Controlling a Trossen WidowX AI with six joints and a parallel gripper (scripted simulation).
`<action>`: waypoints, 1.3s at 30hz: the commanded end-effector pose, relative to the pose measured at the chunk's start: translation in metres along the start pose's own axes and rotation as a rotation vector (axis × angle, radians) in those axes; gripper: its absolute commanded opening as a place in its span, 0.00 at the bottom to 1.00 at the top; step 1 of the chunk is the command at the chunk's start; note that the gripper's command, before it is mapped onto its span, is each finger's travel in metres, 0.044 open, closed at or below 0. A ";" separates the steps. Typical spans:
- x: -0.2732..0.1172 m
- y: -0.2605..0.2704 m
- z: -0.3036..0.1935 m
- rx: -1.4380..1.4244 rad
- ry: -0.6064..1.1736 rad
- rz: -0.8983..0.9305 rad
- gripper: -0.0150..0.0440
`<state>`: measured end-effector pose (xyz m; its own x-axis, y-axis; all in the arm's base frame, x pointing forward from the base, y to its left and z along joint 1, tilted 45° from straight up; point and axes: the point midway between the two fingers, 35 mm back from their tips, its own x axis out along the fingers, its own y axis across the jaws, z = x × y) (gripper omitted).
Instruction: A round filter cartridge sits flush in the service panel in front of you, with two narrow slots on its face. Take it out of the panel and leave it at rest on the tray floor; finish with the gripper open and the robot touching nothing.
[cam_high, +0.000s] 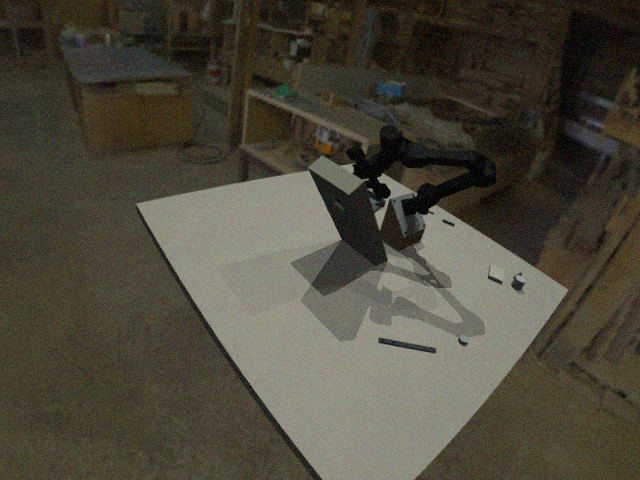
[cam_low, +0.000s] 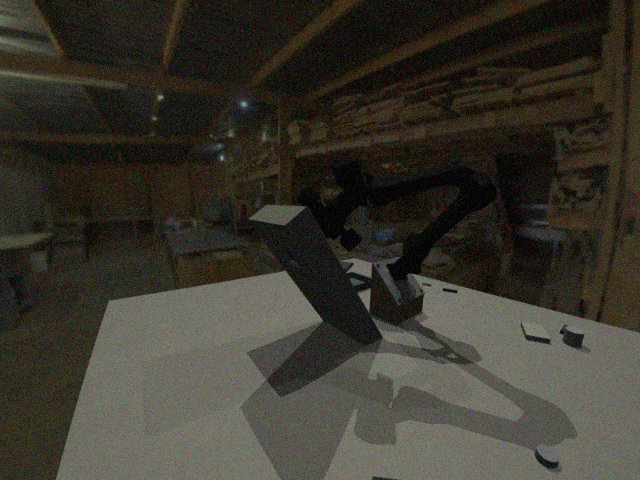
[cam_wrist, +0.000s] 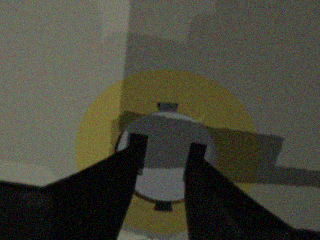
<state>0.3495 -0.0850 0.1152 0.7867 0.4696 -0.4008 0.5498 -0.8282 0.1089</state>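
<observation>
The service panel (cam_high: 351, 224) (cam_low: 323, 273) (cam_wrist: 45, 75) leans on the table, its back toward the top and exterior views. In the wrist view the round light-grey filter cartridge (cam_wrist: 162, 185) sits in the panel inside a yellow ring (cam_wrist: 97, 135), with dark notches above and below it. My gripper (cam_wrist: 163, 158) is partly open, its two fingertips apart over the cartridge face with nothing seen gripped between them. The fingertips cover the places of the slots, so I cannot tell whether they touch or enter them. A dark-rimmed object (cam_low: 368, 283), possibly the tray, is mostly hidden behind the panel.
The arm's brown base (cam_high: 400, 235) (cam_low: 392, 307) stands close to the panel. On the table (cam_high: 248, 222) lie a pale block (cam_high: 496, 274) (cam_low: 535, 332), a small cylinder (cam_high: 519, 282) (cam_low: 573, 337), a small disc (cam_high: 463, 340) (cam_low: 546, 456) and a dark bar (cam_high: 406, 345).
</observation>
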 end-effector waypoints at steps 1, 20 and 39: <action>0.005 0.000 0.001 0.000 -0.004 0.000 0.43; 0.011 0.000 0.001 0.000 -0.004 0.000 0.43; 0.017 0.000 0.001 0.000 -0.004 0.000 0.43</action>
<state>0.3550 -0.0825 0.1119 0.7923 0.4677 -0.3918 0.5430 -0.8334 0.1033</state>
